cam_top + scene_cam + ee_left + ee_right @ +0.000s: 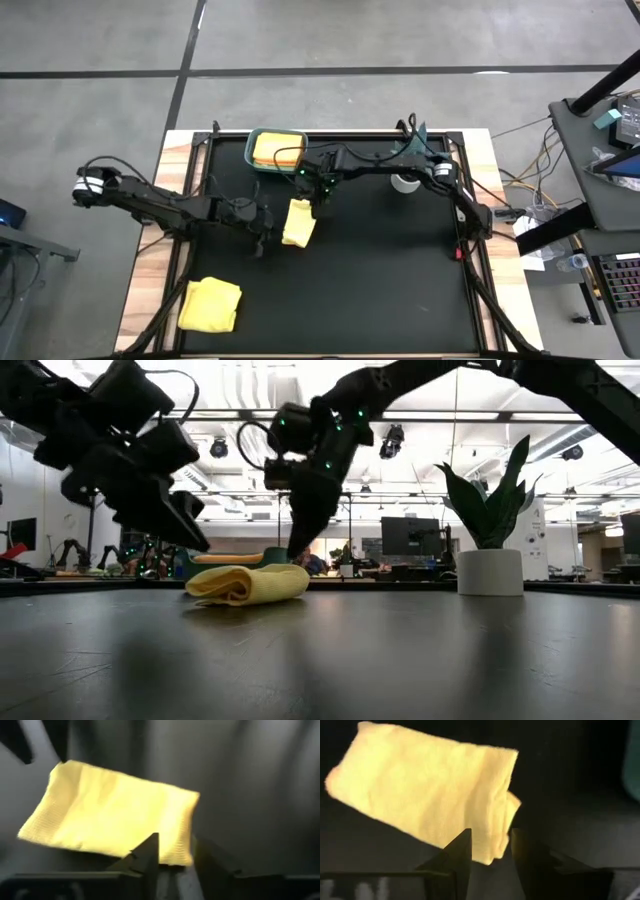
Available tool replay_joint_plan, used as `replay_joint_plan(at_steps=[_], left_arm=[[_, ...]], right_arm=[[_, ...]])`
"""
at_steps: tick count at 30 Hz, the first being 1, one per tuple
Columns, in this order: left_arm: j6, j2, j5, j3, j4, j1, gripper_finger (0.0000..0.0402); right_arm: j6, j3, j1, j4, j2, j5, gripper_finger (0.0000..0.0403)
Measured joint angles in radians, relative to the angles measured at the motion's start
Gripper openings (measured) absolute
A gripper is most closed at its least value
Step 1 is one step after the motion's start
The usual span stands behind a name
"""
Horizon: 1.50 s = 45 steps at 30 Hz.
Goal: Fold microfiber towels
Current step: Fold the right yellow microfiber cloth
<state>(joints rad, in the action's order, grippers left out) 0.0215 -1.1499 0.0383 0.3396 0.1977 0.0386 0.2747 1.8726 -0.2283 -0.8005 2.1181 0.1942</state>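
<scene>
A yellow towel [210, 305] lies bunched at the black table's [380, 280] near left corner. Mid-table, the left gripper [262, 226] hovers just left of a folded yellow towel [299, 222], fingers narrowly apart, empty. The right gripper [318, 196] hangs over its far end, slightly parted; behind, a teal bin [262, 165] holds more towels [277, 150], partly hidden.

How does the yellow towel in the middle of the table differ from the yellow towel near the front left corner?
The middle towel is folded into a narrow strip; the corner towel is a wider, squarer bundle. The middle towel lies between the left gripper and the right gripper; the corner towel lies alone, away from both. Both are yellow and rest on the black mat.
</scene>
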Motion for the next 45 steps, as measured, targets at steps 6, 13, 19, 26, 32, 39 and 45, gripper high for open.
replay_joint_plan(at_steps=[6, 13, 19, 26, 32, 39, 45], left_arm=[[0.0, -0.129, -0.069, 0.017, 0.092, 0.049, 0.0164], [0.078, -0.23, -0.101, 0.034, 0.091, 0.052, 0.017], [0.101, -0.239, -0.109, 0.034, 0.081, 0.052, 0.0136], [0.01, -0.17, -0.176, 0.033, 0.028, 0.051, 0.0016], [-0.037, -0.068, -0.374, 0.031, -0.135, 0.048, 0.0012], [-0.055, -0.046, -0.444, 0.014, -0.181, 0.046, 0.0018], [-0.055, -0.073, -0.436, 0.013, -0.185, 0.046, 0.0073]], right_arm=[[-0.001, -0.051, -0.026, 0.01, 0.0, 0.05, 0.0145], [0.014, -0.07, -0.026, 0.023, 0.002, 0.056, 0.0152], [0.027, -0.108, -0.022, 0.058, 0.003, 0.102, 0.0109], [0.063, -0.112, 0.02, 0.048, 0.003, 0.104, 0.0015], [0.088, -0.112, 0.085, 0.031, 0.003, 0.105, 0.0013], [0.031, -0.113, 0.134, 0.036, 0.002, 0.104, 0.0013], [-0.045, -0.113, 0.118, 0.033, 0.001, 0.102, 0.0046]])
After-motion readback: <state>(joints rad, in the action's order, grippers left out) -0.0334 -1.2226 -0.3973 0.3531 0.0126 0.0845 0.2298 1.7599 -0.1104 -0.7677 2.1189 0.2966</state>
